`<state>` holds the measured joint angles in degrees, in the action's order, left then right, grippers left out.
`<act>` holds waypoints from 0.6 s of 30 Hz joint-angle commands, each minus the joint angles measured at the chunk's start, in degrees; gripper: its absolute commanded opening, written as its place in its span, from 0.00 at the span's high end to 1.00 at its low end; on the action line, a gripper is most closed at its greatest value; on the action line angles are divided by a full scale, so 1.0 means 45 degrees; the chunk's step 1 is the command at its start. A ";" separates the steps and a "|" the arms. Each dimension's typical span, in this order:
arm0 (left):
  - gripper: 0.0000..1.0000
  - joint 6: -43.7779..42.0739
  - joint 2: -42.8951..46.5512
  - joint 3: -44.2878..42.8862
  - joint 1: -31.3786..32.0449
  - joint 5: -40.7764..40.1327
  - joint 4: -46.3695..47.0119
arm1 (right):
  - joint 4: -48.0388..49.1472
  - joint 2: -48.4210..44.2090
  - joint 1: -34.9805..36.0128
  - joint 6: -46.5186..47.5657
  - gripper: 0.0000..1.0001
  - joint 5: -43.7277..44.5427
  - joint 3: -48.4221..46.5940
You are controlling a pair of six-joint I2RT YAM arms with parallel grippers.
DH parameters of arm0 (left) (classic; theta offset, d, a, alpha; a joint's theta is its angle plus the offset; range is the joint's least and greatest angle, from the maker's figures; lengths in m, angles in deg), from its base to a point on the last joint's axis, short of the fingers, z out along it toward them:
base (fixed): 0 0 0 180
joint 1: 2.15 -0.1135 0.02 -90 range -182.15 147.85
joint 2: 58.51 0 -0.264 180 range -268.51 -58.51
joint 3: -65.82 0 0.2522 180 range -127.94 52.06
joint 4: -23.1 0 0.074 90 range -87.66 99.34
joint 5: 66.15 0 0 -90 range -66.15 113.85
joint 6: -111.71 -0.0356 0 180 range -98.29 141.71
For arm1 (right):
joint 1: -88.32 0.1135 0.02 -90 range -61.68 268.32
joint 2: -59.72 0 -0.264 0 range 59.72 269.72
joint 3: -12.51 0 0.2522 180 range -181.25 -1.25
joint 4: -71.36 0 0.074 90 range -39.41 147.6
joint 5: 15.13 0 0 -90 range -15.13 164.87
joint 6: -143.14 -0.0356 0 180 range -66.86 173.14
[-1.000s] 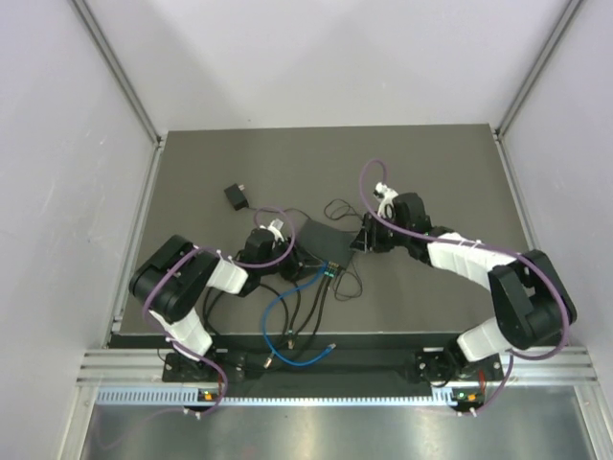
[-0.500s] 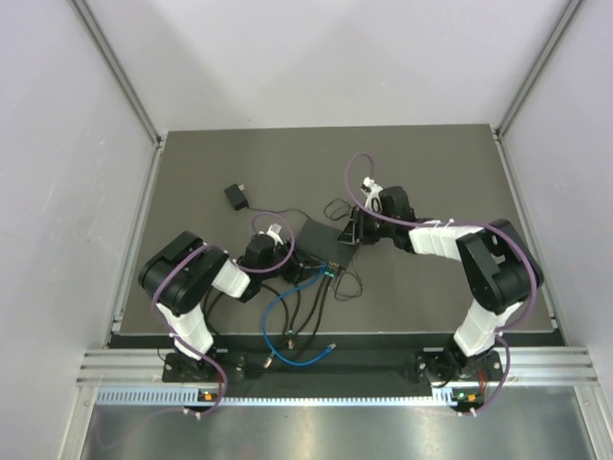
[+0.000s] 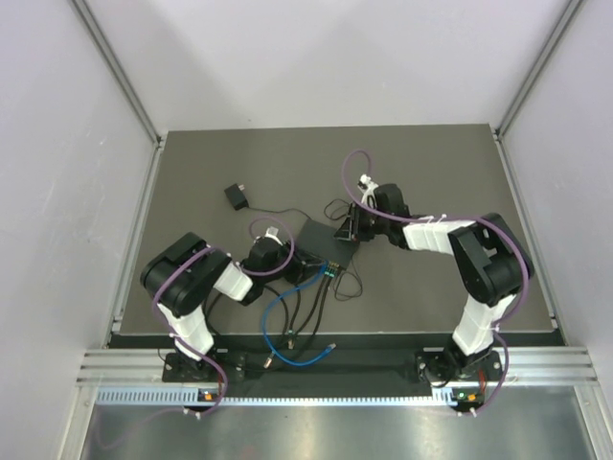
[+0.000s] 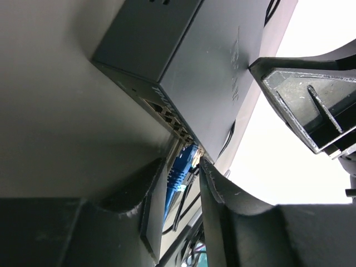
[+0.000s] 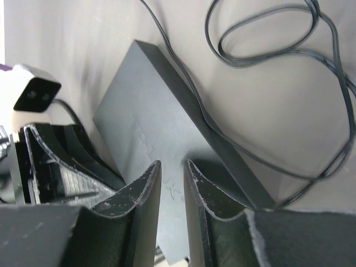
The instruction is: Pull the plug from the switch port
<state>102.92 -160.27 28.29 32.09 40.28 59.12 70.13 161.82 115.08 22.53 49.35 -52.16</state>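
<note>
**Change, right side:** my right gripper (image 5: 171, 167) has moved left from beside the box (image 3: 322, 240) to over its top face. Its fingers stand a narrow gap apart and hold nothing. I judge it placed to pin the box for the pull.

**Change, left side:** my left gripper (image 4: 183, 171) has edged up to the port row (image 4: 167, 115) on the box's near edge. Its fingers are apart and straddle the blue plug (image 4: 188, 158); I see no clear contact.

**Task item:** the blue plug, seated in a port toward one end of that row and not yet out. Its blue cable (image 3: 269, 316) trails toward my bases.

**Room:**
- Black cables are plugged in just beside the plug.
- The way back over the table (image 3: 431, 172) crosses loose cables.
- The small adapter (image 3: 236, 195) lies well apart.
</note>
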 commanded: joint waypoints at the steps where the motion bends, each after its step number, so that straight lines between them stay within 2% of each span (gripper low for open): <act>1: 0.64 0.0721 0.0074 0.0048 0.0223 -0.0876 0.1026 | -0.0793 0.0708 0.0166 0.0122 0.76 0.0612 -0.0267; 8: 0.65 0.1328 -0.0805 -0.0168 0.0653 -0.0993 0.1808 | -0.1008 0.1001 0.0166 0.0103 0.76 0.0553 -0.0521; 13: 0.66 0.1465 -0.0708 0.0125 0.0692 -0.1423 0.1848 | -0.1125 0.1138 0.0166 0.0064 0.76 0.0573 -0.0619; 16: 0.69 0.1349 -0.0514 0.0068 0.0751 -0.1696 0.1421 | -0.1223 0.1235 0.0185 0.0103 0.77 0.0554 -0.0736; 18: 0.79 0.1173 -0.0279 -0.0167 0.0751 -0.1775 0.0445 | -0.1417 0.1275 0.0224 0.0180 0.77 0.0592 -0.0833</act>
<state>108.75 -162.98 28.34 35.08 34.90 63.01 69.76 164.66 115.30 21.81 49.22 -55.49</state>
